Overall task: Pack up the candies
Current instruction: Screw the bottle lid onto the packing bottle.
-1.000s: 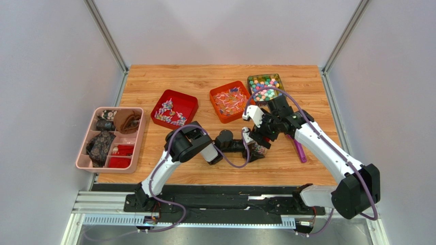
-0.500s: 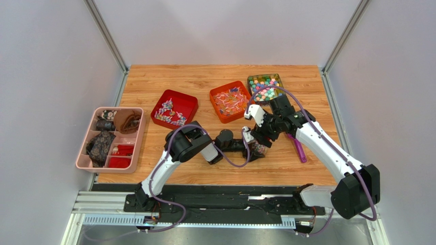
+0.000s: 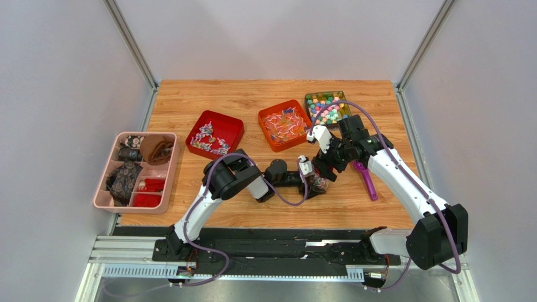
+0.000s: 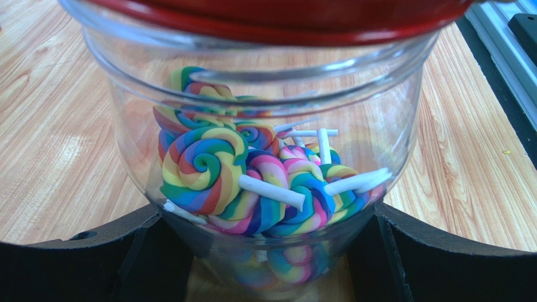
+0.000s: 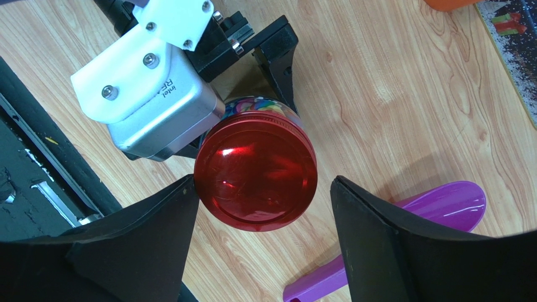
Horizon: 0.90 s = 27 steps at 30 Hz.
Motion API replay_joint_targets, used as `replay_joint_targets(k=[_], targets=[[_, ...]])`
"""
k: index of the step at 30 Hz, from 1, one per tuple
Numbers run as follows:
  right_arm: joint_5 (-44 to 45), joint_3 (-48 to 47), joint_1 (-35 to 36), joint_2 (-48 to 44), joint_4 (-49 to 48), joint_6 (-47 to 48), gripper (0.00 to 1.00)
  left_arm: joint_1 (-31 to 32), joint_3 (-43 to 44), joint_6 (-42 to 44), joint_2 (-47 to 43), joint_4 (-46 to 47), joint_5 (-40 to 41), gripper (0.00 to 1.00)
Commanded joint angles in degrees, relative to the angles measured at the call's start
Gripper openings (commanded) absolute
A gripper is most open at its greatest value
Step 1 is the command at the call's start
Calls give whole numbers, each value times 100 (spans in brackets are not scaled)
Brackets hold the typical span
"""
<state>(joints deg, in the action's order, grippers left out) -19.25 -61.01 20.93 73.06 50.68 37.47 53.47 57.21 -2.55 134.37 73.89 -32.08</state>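
Right gripper [image 5: 263,184] has backed off above the red lid [image 5: 255,173], open and empty; left gripper [image 4: 268,264] clamps the jar [image 4: 265,119]; a loose lid could spill candies [image 4: 252,182].

Robot lab, grey enclosure walls [image 3: 57,75], aluminium rail [image 3: 126,255]
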Motion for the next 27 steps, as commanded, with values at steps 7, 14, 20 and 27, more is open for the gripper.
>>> replay_joint_targets(k=[7, 14, 20, 27], targets=[[70, -121, 25, -362, -304, -65, 85, -12, 53, -62, 151, -313, -115, 58], [167, 28, 192, -336, -392, -56, 86, -12, 71, -62, 151, -340, -115, 58], [105, 37, 210, -213, -331, -30, 86, -12, 62, -62, 160, -340, -115, 58], [44, -94, 140, -55, -251, -47, 87, -12, 62, -70, 169, -340, -115, 58]])
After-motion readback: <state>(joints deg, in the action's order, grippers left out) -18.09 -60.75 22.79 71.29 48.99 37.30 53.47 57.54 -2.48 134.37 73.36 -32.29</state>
